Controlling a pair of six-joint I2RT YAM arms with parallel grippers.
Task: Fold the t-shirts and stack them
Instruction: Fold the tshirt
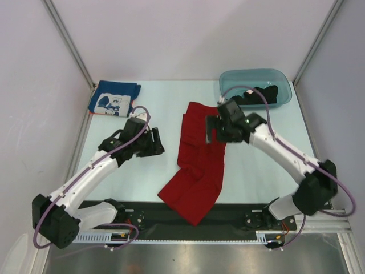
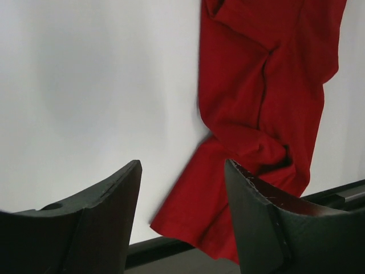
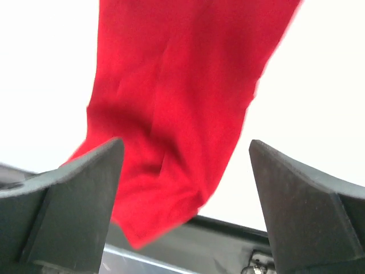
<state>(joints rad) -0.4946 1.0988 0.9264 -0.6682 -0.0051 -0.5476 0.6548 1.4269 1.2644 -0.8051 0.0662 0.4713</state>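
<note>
On the desk [image 1: 142, 177] lies a crumpled red t-shirt [image 1: 197, 165]. Over its far end hangs the right claw [image 1: 214, 130], jaws apart; the left claw [image 1: 155, 142] gapes empty.

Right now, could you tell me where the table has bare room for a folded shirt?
Bare: the far strip between the folded blue printed t-shirt and the teal plastic tub; also left of the crumpled red t-shirt. Crowded: the centre, under the right gripper.

Enclosed work cell, evenly lit.
Pale blue-white flat tabletop [image 1: 159, 108]; plain white wall panels [image 1: 188, 34]; grey metal corner posts [image 1: 68, 43]; black strip [image 1: 232, 211] along near edge.
</note>
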